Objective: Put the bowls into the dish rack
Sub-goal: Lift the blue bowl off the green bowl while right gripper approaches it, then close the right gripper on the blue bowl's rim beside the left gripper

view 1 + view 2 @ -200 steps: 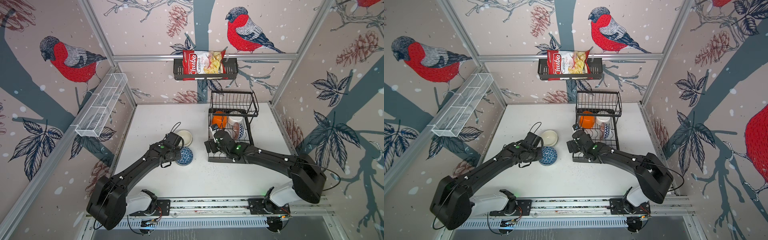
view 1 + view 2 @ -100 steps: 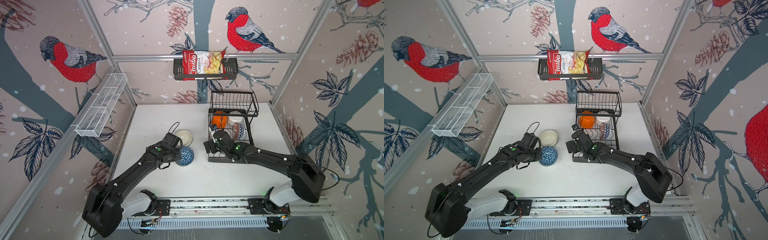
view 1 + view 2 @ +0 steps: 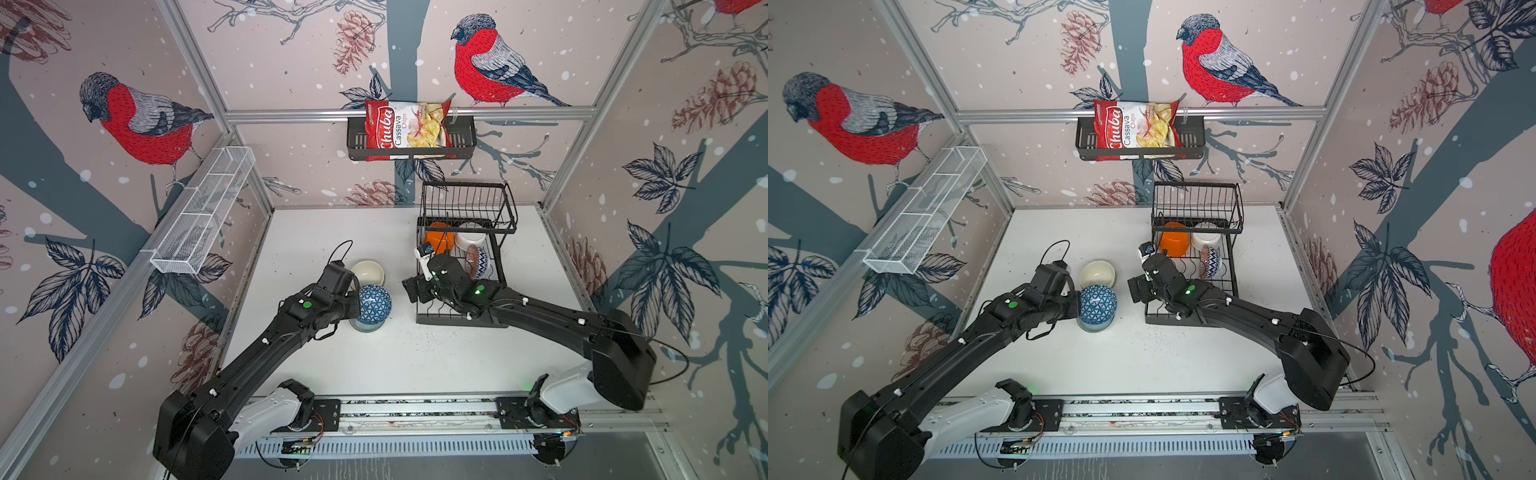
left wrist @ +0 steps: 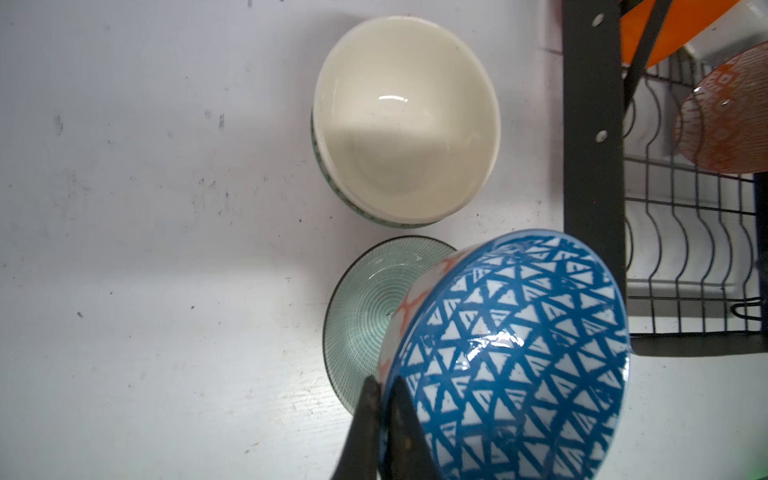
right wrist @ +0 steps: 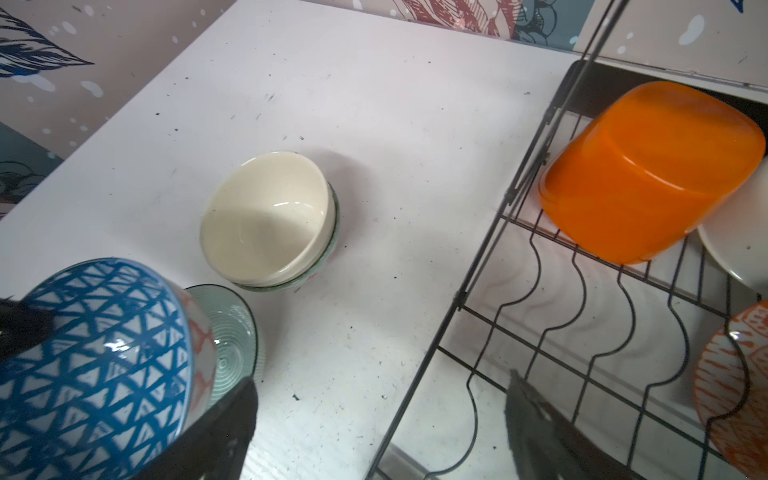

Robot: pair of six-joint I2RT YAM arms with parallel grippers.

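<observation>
Left end effector [image 4: 384, 399] pinches blue bowl [image 4: 519, 353] rim; right end effector [image 3: 411, 289] open, empty. Hold firm, clear dish rack [image 3: 457, 320] edge.

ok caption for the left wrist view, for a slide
Left end effector holds a blue triangle-patterned bowl by its rim, over a teal bowl.

I am driving a robot test cell dressed as a kitchen corner, not a real home. Aluminium framing [image 3: 291, 114] boxes in a white tabletop [image 3: 332, 232], and the walls are bullfinch wallpaper [image 3: 490, 70]. At twelve o'clock a wall basket [image 3: 461, 137] holds a bag of cassava chips [image 3: 399, 131]. A white mesh tray [image 3: 199, 220] hangs at ten, and the dish rack [image 3: 465, 199] stands at one. My left arm [image 3: 266, 349] and right arm [image 3: 548, 320] mount on a rail [image 3: 415, 411] at six.
</observation>
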